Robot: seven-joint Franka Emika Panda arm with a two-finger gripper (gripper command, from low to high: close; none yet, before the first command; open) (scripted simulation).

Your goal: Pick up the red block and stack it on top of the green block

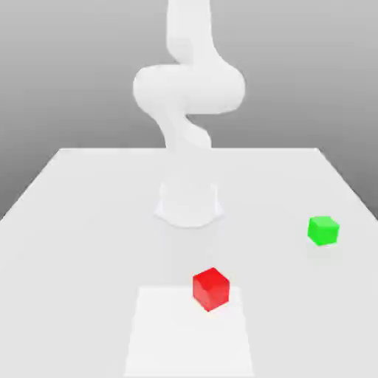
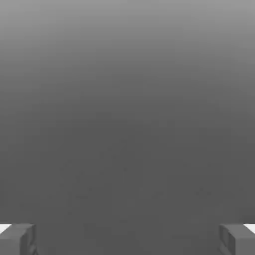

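The red block (image 1: 211,289) rests on the white table (image 1: 74,221) near the front, slightly toward the exterior view's right of centre. The green block (image 1: 323,230) sits farther back, toward the exterior view's right, well apart from the red one. In the hand view my gripper (image 2: 127,239) is open: two grey fingertips (image 2: 17,240) stand far apart with nothing between them, against a plain grey background. The white arm (image 1: 188,88) rises from its base (image 1: 188,203) behind the blocks and leaves the frame at the top.
A lighter square patch (image 1: 188,339) marks the table's front, and the red block stands on it near the far edge, a little right of centre. The arm's round base stands at mid table. The table's far edge runs behind the base.
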